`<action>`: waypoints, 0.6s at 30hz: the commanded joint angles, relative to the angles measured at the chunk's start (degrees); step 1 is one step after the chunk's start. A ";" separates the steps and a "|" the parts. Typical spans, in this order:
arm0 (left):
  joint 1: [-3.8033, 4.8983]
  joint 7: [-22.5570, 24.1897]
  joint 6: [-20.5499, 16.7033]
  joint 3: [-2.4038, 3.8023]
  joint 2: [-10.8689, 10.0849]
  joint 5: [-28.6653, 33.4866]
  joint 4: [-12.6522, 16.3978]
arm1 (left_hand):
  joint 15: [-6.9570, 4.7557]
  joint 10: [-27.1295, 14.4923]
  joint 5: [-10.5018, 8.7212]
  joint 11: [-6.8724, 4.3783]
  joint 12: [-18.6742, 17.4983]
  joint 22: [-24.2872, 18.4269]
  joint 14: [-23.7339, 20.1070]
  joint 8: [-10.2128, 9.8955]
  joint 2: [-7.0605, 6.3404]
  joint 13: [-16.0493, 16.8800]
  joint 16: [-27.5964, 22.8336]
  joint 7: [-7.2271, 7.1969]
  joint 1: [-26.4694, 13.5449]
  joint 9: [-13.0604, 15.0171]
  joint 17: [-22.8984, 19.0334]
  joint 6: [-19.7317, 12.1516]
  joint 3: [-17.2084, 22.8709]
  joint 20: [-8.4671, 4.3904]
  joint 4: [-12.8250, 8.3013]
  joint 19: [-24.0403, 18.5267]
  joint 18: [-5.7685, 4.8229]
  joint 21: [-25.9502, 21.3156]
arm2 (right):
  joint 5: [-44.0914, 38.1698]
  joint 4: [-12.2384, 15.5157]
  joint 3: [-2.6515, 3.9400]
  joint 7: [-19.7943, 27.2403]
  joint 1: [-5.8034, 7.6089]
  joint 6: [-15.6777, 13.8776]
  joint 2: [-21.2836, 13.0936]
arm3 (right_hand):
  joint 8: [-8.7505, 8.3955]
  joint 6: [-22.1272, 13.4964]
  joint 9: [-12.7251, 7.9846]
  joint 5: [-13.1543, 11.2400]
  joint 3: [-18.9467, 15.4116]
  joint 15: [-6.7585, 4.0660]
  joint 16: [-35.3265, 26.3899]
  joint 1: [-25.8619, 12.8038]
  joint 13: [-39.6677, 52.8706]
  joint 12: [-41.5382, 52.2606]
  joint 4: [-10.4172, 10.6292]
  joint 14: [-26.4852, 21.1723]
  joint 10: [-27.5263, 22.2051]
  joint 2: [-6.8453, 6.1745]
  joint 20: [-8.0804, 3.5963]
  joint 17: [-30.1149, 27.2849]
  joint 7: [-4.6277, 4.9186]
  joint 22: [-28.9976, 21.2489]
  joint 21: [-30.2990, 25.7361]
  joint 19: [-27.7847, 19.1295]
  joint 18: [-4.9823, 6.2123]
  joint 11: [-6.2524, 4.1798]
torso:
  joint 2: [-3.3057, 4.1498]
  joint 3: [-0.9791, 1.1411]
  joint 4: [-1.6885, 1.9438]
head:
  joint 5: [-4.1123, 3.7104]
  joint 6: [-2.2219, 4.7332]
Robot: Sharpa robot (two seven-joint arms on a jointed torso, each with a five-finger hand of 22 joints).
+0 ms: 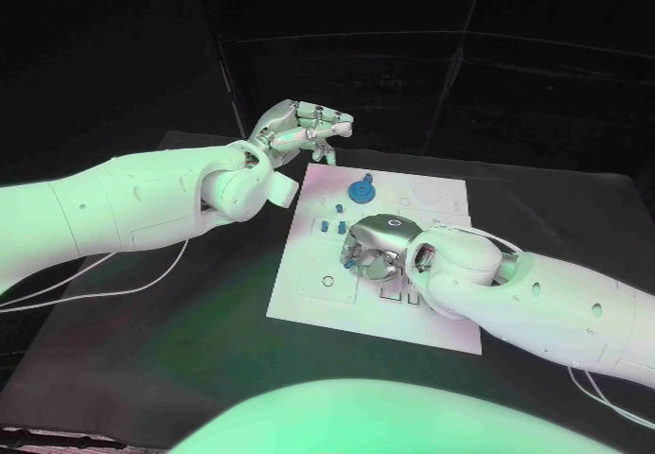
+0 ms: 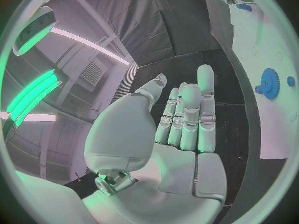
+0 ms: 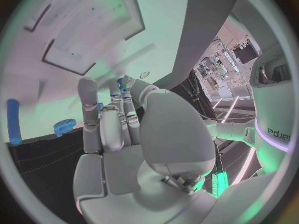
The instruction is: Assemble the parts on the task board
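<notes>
The white task board [image 1: 444, 213] lies at the centre of the black counter [image 1: 164, 331], its long sides running roughly from 12 to 6 o'clock. A blue gear [image 1: 362, 191] with a small blue part beside it stands near the board's 12 o'clock edge, and short blue pegs [image 1: 327, 227] stand just below it, toward the board's 9 o'clock edge. The right hand [image 1: 376, 248] hovers over the middle of the board, fingers curled toward its surface; the right wrist view shows a small blue part [image 3: 122, 84] between the fingertips, so it appears pinched there. A long blue pin [image 3: 12, 121] and the gear sit near the board's edge beyond that hand. The left hand [image 1: 298, 128] hovers off the board's 11 o'clock corner, fingers straight and close together, holding nothing. Bare counter lies open at 7 and 9 o'clock; white cables [image 1: 123, 284] trail at 8 o'clock
</notes>
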 commanded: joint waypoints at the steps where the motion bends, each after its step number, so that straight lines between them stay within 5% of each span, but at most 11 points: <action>1: 0.09 0.03 0.69 0.04 0.02 0.25 0.00 | 0.02 -0.66 0.17 0.04 0.29 -0.13 -0.52 0.27 0.39 0.11 -0.03 0.05 -0.02 -0.08 -0.17 -0.44 -0.38 0.45 0.02 0.00 0.79 -0.27 | -0.22 -0.04 -0.46 0.23 -0.32 1.11 0.00 | -0.25 -0.09 -0.04 0.20 0.10 -0.09 0.15 -0.02 0.04 -0.42 -0.30 2.22 0.12 0.35 -0.08 0.01 0.15 -0.21 -0.27 -0.14 0.22 0.24 | 0.00 0.01 0.02 | 0.04 0.00; 9: 0.10 -0.12 0.74 0.04 0.05 0.25 -0.03 | 0.02 -0.66 0.17 0.04 0.29 -0.13 -0.52 0.27 0.39 0.11 -0.03 0.05 -0.02 -0.08 -0.17 -0.44 -0.38 0.45 0.02 0.00 0.79 -0.27 | -0.10 -0.46 -0.53 0.78 -0.32 -0.70 0.09 | -2.92 -4.43 -0.45 0.00 0.04 1.10 0.05 -1.21 -0.35 -2.83 -0.37 2.12 -4.00 -0.60 0.73 -0.29 1.58 -0.80 -0.62 -0.56 0.18 1.75 | 0.01 -0.02 -0.02 | 0.06 0.00; 18: 0.10 -0.36 0.90 0.04 0.06 0.25 -0.05 | 0.02 -0.70 0.17 0.04 0.33 -0.15 -0.54 0.28 0.41 0.11 -0.03 0.06 0.01 -0.08 -0.23 -0.46 -0.43 0.46 0.03 0.01 0.79 -0.29 | -0.01 -0.69 -0.55 1.15 -0.32 -1.82 0.23 | -3.29 -9.32 -0.36 -0.23 -0.54 1.63 -0.35 -2.03 -0.23 -3.64 -0.54 1.80 -8.57 -1.54 1.45 -1.13 1.36 -2.42 -1.54 -1.45 0.54 2.33 | 0.01 -0.01 -0.02 | 0.09 0.00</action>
